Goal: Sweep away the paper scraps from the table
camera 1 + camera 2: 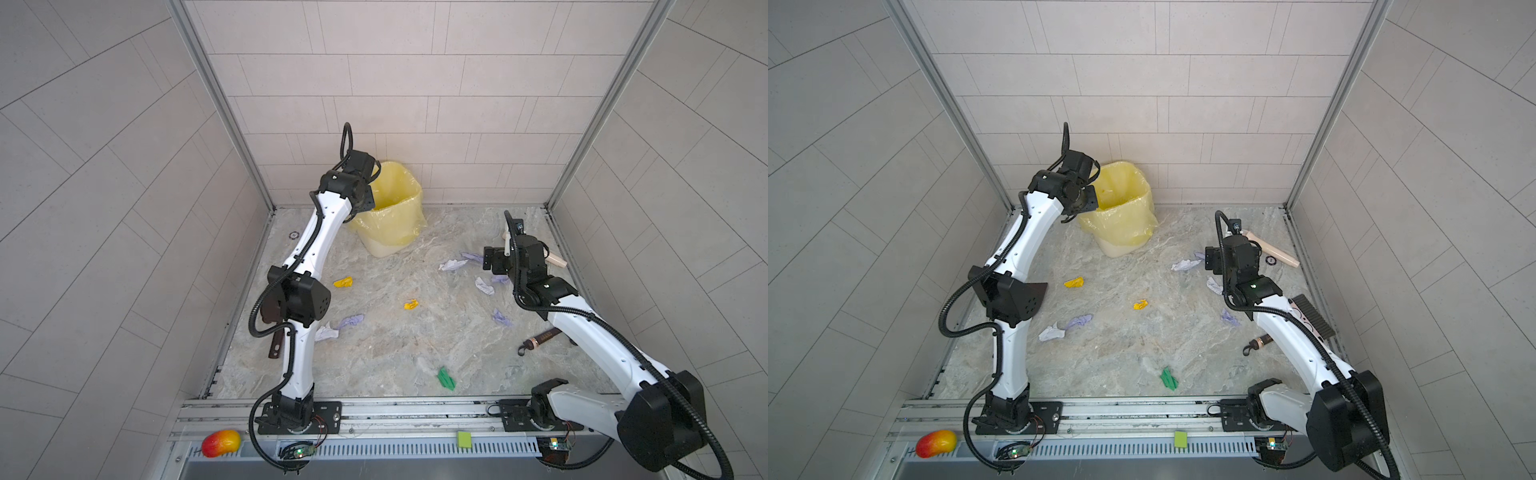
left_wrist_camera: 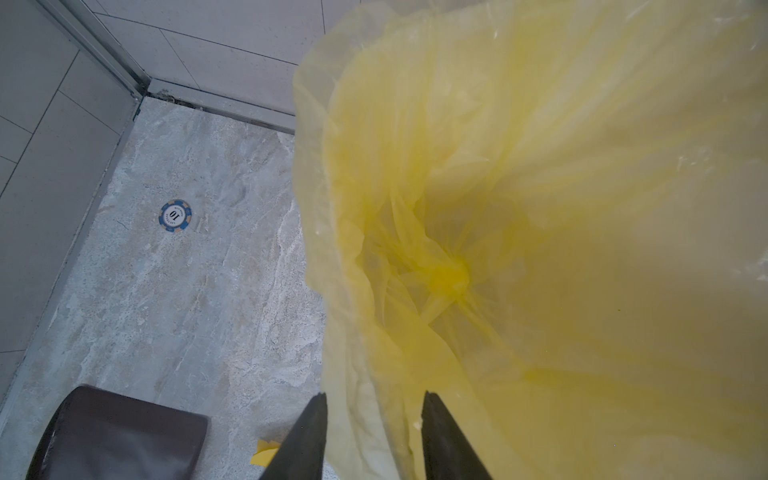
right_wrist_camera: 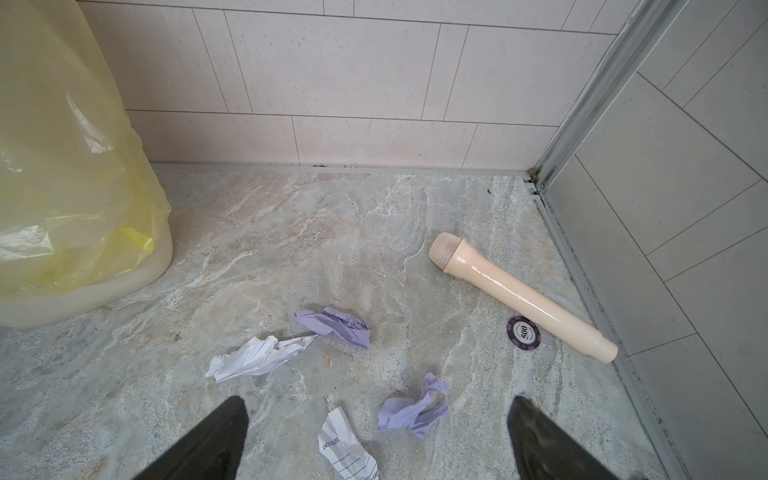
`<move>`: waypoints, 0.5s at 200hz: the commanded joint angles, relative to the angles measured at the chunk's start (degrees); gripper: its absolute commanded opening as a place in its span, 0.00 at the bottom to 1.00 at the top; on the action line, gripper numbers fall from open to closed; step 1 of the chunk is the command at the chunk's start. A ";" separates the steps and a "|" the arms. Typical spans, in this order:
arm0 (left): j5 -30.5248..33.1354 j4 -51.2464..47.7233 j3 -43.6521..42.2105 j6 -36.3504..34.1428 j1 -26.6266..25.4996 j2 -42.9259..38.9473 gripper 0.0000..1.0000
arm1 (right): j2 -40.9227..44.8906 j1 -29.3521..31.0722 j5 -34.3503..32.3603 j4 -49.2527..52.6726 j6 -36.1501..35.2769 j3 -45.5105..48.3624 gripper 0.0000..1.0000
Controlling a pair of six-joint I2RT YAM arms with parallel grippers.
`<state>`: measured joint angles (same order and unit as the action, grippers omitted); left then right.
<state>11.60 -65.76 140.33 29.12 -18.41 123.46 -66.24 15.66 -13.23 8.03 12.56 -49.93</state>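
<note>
Astride the bin's (image 1: 388,246) rim, only yellow liner (image 2: 540,208) inside, left claw (image 2: 374,395) stands narrow, grip unclear; right claw (image 3: 378,399) wide.

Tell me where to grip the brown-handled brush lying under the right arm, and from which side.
Grip the brush mid-handle, between the loop end and the head. The handle lies flat on the table and exposed, while the right arm overhangs the head end. Probably best to come straight down from above, jaws across the handle.
</note>
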 commanded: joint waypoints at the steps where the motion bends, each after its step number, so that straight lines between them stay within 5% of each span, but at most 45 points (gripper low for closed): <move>1: 1.45 -2.27 2.10 0.94 -0.13 1.28 0.35 | -0.03 0.60 -0.95 0.32 0.54 -1.28 1.00; 100: 1.64 -2.21 4.77 0.96 -0.13 3.63 0.26 | -0.72 0.87 -1.40 0.58 0.36 -1.48 0.99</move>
<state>11.64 -66.06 143.28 29.12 -18.44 126.28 -66.67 16.14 -13.39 8.01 12.53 -49.93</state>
